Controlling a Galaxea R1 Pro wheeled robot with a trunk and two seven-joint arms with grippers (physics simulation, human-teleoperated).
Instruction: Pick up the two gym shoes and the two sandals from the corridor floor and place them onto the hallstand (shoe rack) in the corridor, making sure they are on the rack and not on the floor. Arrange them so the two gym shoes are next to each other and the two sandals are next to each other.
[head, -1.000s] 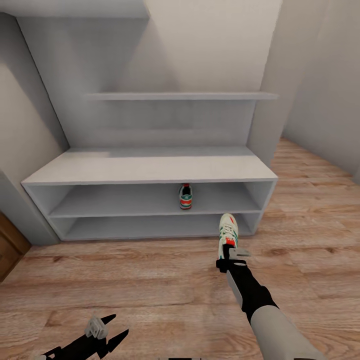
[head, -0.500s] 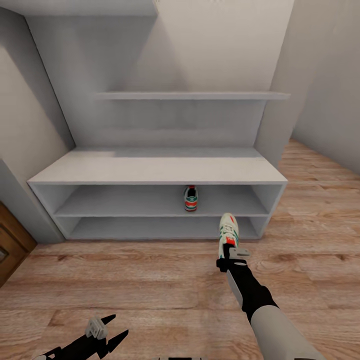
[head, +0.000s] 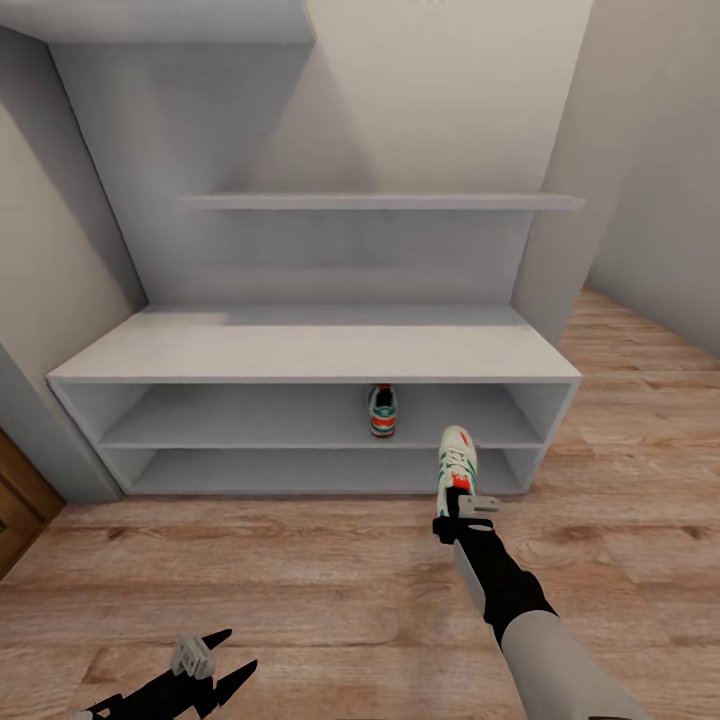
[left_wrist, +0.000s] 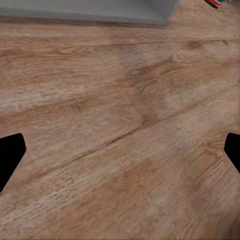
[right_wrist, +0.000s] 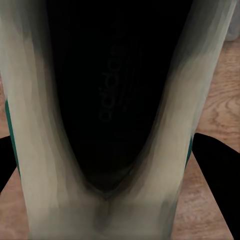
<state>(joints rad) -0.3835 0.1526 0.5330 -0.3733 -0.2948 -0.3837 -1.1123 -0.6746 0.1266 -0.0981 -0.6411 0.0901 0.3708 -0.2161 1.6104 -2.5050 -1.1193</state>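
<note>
With your right gripper (head: 461, 508) clamped on the heel of the gym shoe (head: 457, 462) — left gripper (head: 205, 668) spread, idle — slide it toe-first beside its mate (head: 381, 409) in the hallstand (head: 300, 350).

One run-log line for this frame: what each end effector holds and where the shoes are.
right end effector: shut on gym shoe, toe toward hallstand | left end effector: open, empty, over floor | second gym shoe: upper compartment
</note>
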